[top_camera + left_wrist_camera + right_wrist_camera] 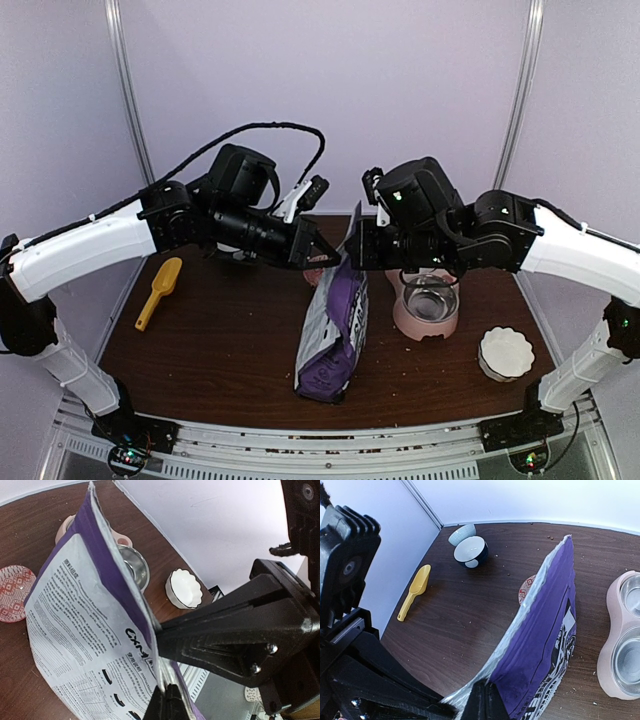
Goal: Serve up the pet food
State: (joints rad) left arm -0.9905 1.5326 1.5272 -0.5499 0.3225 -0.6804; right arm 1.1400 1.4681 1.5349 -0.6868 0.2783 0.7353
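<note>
My left gripper (320,257): clenched on bag (335,330) top.
My right gripper (352,248): clenched beside it.
Bag: one, below both.
Scoop (158,293): one.

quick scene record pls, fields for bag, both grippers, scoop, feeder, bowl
bag: purple, standing, slightly tilted
left gripper: shut on bag's top edge
right gripper: shut on bag's top edge, opposite side
scoop: yellow, lying left of bag, untouched
feeder: pink, right of bag, looks empty
white bowl: right of feeder, nearer the arm bases
</note>
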